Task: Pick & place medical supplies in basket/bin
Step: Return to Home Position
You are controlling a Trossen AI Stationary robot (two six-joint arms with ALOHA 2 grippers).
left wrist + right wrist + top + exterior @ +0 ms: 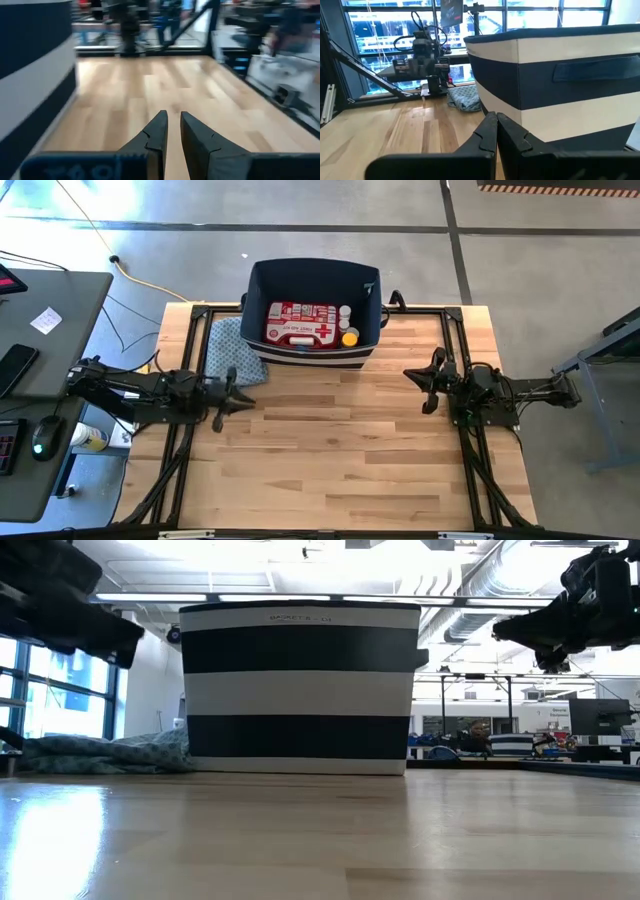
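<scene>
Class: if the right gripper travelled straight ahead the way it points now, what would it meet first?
Probably the bin: the right gripper points at a slant toward its striped side, though depth is uncertain.

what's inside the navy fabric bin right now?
Inside the navy-and-white striped fabric bin, from above: a flat red first-aid kit with red cross, small white bottles and a yellow-capped bottle. Anything beneath the kit is covered. From table height, the walls hide everything.

cloth (232, 352): crumpled, table's far left | mouse (41, 442): side desk
</scene>
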